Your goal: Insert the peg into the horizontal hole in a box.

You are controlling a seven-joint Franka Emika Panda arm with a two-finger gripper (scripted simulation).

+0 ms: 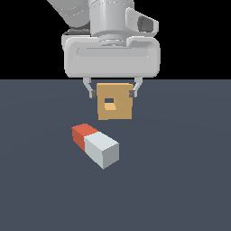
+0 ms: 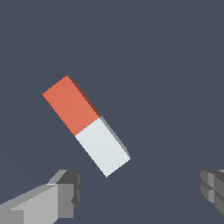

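With my gripper (image 1: pixel 113 92) hanging open and empty above the floor, the peg (image 1: pixel 95 145) lies flat in front of the box (image 1: pixel 115 108), so I judge the grasp comes next: descend and straddle it.

The arm (image 1: pixel 76 13) ran off the exterior view's top edge; both fingers (image 2: pixel 61 197) were cropped in the wrist view.

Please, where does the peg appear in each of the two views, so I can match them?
Exterior view: the peg lies on the floor in the lower middle, in front of the box.
Wrist view: it lies diagonally near the centre, untouched.
Shared landmark: the open gripper, fingers apart.
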